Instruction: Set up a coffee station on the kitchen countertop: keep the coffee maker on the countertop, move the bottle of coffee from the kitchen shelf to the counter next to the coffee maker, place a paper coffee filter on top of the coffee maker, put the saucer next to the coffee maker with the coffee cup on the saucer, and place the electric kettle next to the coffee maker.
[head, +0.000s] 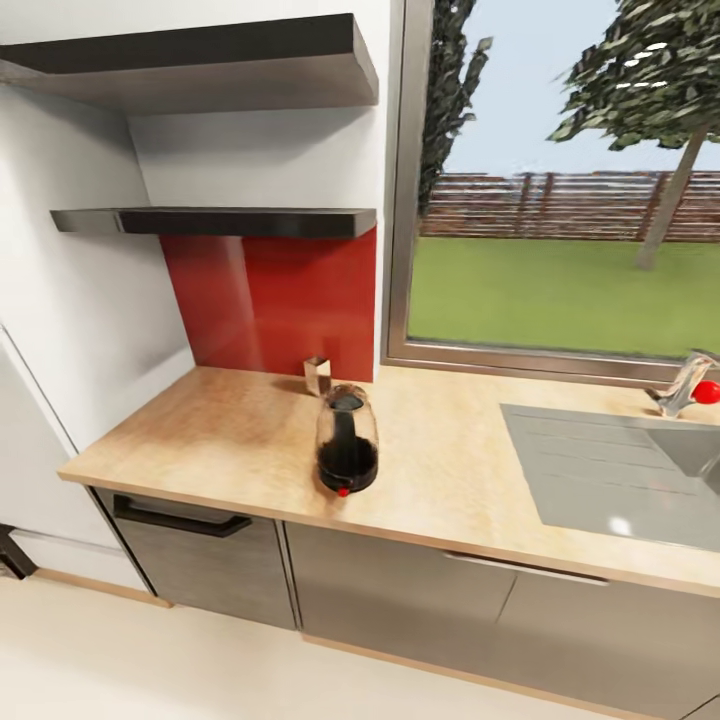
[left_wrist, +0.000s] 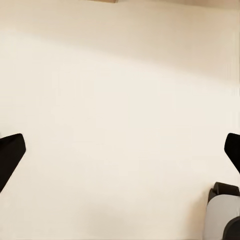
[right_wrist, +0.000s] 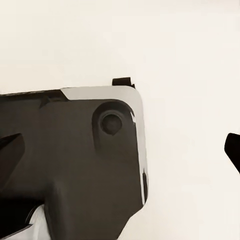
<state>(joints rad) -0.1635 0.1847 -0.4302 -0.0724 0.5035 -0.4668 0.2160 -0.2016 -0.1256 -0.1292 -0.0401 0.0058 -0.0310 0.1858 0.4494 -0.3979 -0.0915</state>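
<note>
While coffee maker (head: 347, 442) stands on wooden countertop (head: 220, 430), both fingers spread wide, empty.

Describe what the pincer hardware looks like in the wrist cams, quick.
Left pincer: two plain matte-black fingertips with angular tips, no markings or cables visible. Right pincer: the same black angular fingertips. Under it sits a black rounded-corner plate with a silver edge and a round recessed boss, probably the robot's own body.

Head faces countertop (head: 230, 420); wrists face floor (left_wrist: 120, 100).
</note>
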